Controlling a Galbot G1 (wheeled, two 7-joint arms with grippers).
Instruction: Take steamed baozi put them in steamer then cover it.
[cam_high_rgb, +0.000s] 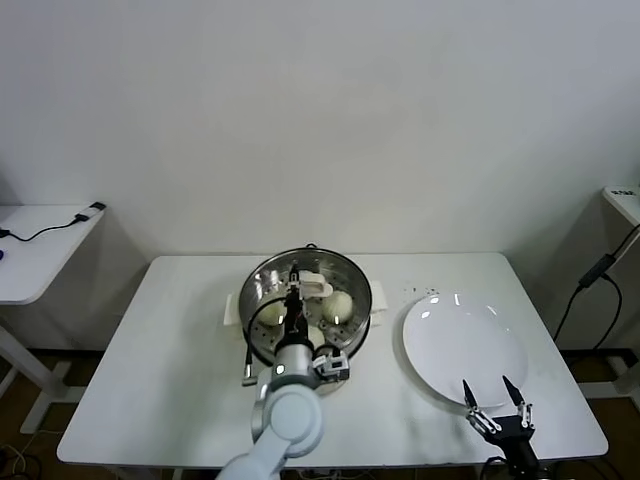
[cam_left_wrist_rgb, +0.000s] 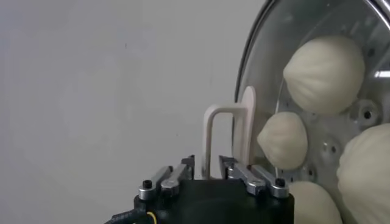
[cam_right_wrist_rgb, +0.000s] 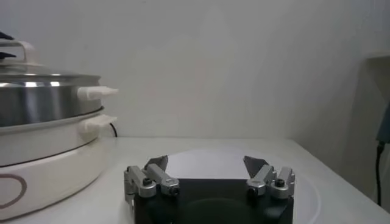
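The cover lay on the steamer at the middle of the table, and through its glass the baozi showed, some cut off by the frame. The left gripper stood over the cover's handle, jaws slightly apart on both sides of it; contact was hard to see. The right gripper waited open above the near rim of the plate.

A white table stands against a plain white wall, a side desk nearby.
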